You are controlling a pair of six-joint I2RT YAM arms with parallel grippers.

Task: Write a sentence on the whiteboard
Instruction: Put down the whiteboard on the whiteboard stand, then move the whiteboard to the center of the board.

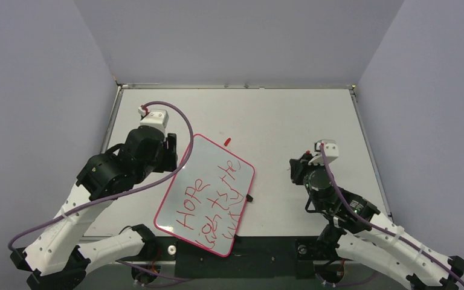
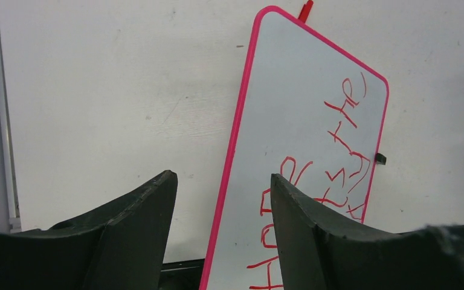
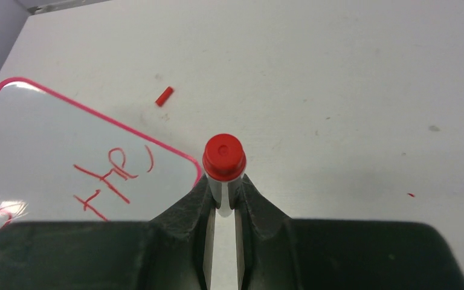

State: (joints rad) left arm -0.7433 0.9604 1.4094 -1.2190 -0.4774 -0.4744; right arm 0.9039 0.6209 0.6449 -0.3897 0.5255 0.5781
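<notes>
- The small glossy white whiteboard with a thin pink-red rim point(image 1: 188, 181) lies flat and skewed on the grey-white tabletop point(image 1: 290, 121), between the two arms. Its near corner reaches over the dark strip at the table's near edge.
- The red handwritten sentence point(image 1: 212, 202) runs in three uneven lines across most of the board: "HOPE", then "lights the", then a scrawled word that looks like "way".
- A small black piece point(image 1: 249, 197) sits against the board's right rim.
- The right gripper point(image 3: 225, 190) stands right of the board and apart from it. Its jaws are pinched tight on a white-barrelled marker with a round red end point(image 3: 223, 156).
- The left gripper point(image 2: 222, 176) hovers high above the table near the board's left rim, jaws spread wide with nothing between them. It does not touch the rim.
- A tiny red fragment point(image 1: 228, 142) lies on the table just beyond the middle of the board's far edge.
</notes>
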